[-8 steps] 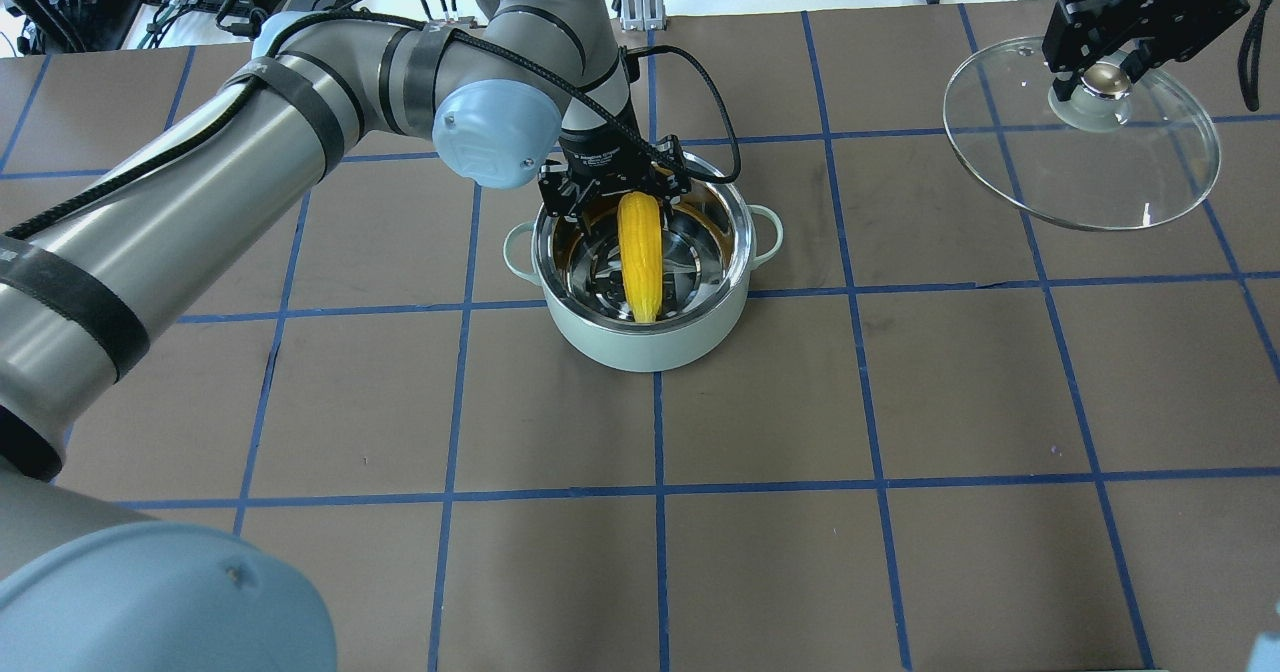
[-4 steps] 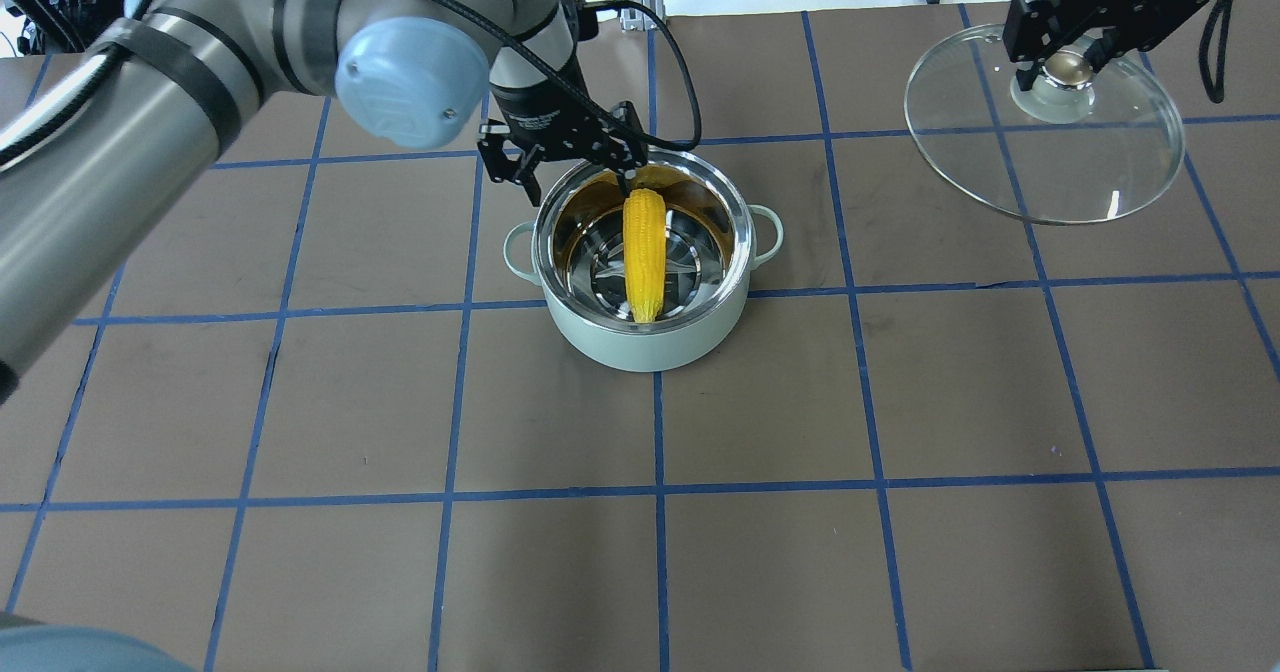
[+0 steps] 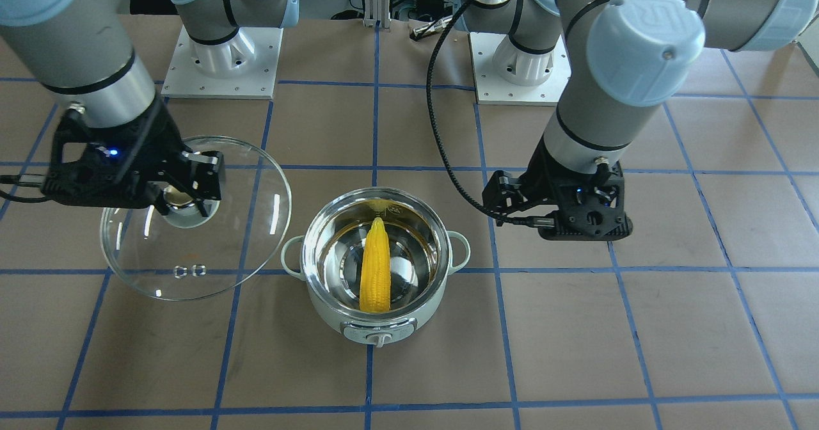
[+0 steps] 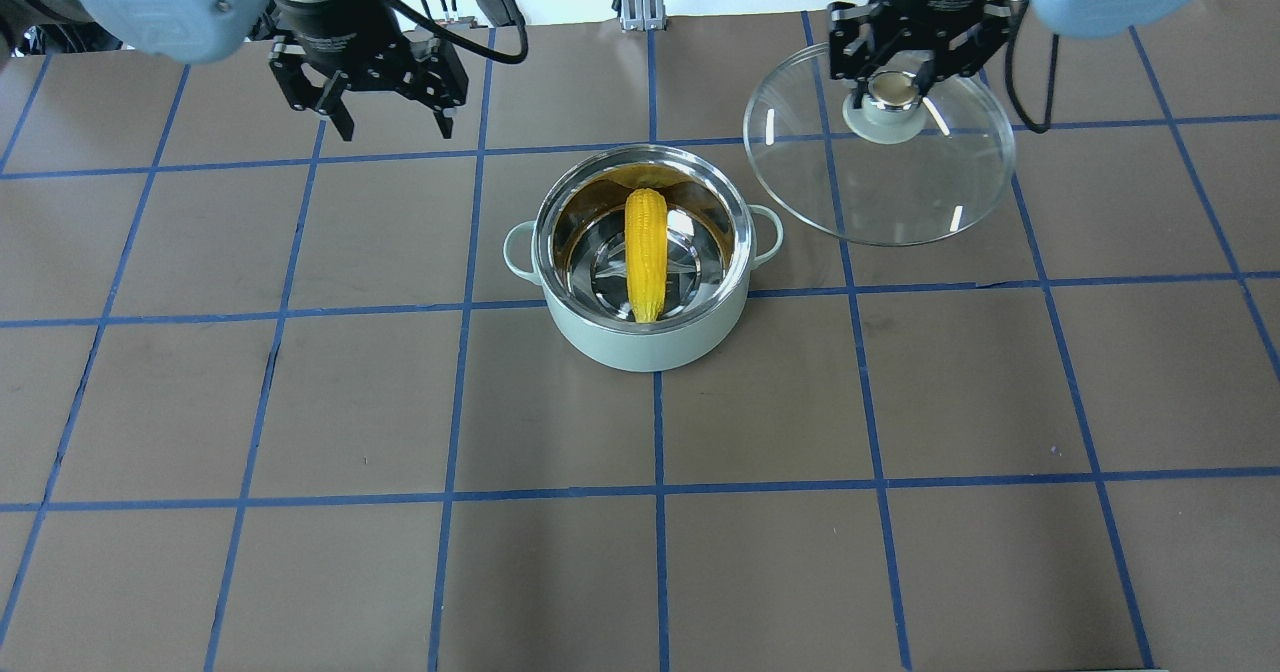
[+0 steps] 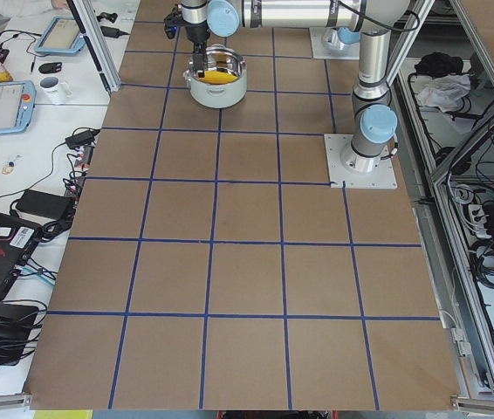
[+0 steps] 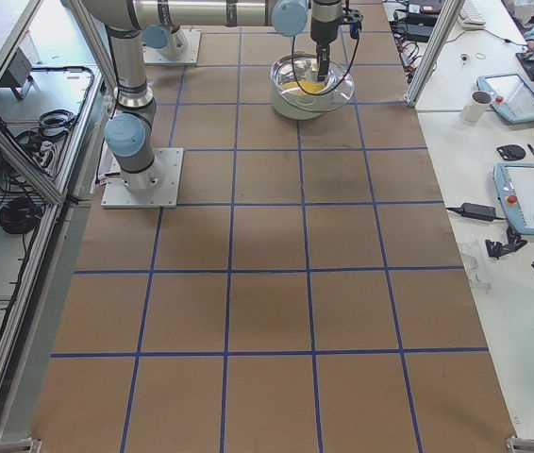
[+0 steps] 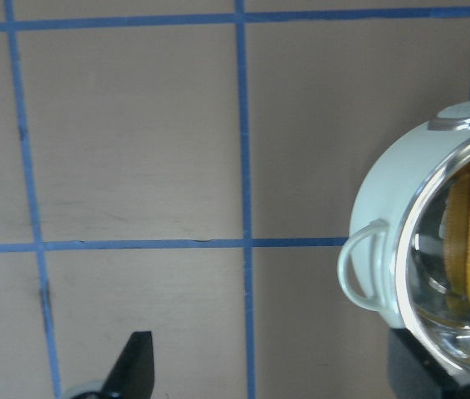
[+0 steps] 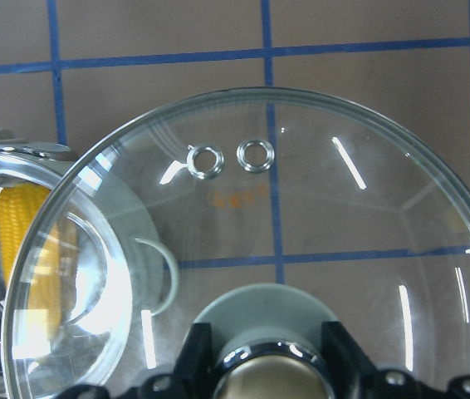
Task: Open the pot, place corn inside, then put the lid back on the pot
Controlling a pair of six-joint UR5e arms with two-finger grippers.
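**Status.** Step one (opening the pot (image 4: 640, 347)) is done: the pot is standing open on the bench (image 4: 900, 402). Step two is done as well: the corn (image 4: 646, 252) is lying inside the pot, across the steel floor, with its pointed end toward the robot. Step three, refitting the lid (image 4: 900, 187), is remaining.

**Right gripper (image 4: 897, 80).** Its fingers (image 8: 195, 357) are clamping the lid's knob (image 8: 264, 381) and holding the lid in the air, just beside the pot on the robot's right. The lid is not yet sitting over the opening. In the right wrist view its rim is overlapping the pot's rim on one side only. On this evidence, the lid is needing a sideways carry to centre it, then a lowering onto the rim.

**Left gripper (image 4: 396, 130).** Its fingers (image 4: 343, 117) are spread wide and carrying nothing. It is hanging over bare bench, well apart from the pot on the robot's left.

**Limits of view.** The right fingers are covering most of the knob. The left wrist view is cutting off the pot's far half and showing only finger tips at its lower edge. The control knob (image 3: 382, 338) is showing clearly in the front view only. Whether the corn is lying flat or leaning on the wall is hard to make out. Both side views are showing the pot too small for detail.
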